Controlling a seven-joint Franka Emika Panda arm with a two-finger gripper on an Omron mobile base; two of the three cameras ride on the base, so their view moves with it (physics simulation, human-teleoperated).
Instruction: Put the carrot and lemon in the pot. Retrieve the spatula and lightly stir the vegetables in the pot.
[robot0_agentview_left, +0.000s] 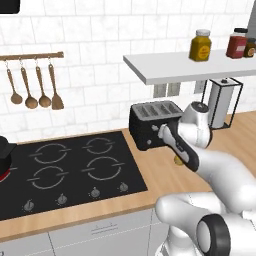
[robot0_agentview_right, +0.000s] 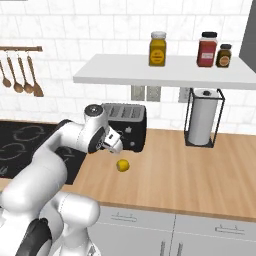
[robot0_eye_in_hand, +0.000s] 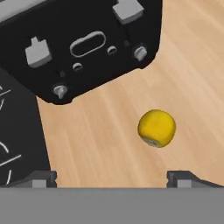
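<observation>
The lemon (robot0_eye_in_hand: 157, 127) is a small yellow ball lying on the wooden counter in front of the black toaster; it also shows as the lemon (robot0_agentview_right: 122, 165) and peeks out behind the arm as the lemon (robot0_agentview_left: 177, 160). My gripper (robot0_eye_in_hand: 113, 179) hangs just above it and a little to the stove side, open, its fingertips (robot0_eye_in_hand: 43, 178) spread wide with nothing between them. In the right base view the gripper (robot0_agentview_right: 116, 147) sits between toaster and lemon. The black pot (robot0_agentview_left: 5, 154) stands on the stove, cut off by the left edge. The carrot is out of view.
The toaster (robot0_agentview_right: 125, 127) stands close behind the hand. The black cooktop (robot0_agentview_left: 75, 167) lies to the left. A paper-towel holder (robot0_agentview_right: 202, 122) stands at the back right under a shelf (robot0_agentview_right: 165, 72) with jars. Brown wooden utensils (robot0_agentview_left: 35, 87) hang on the wall.
</observation>
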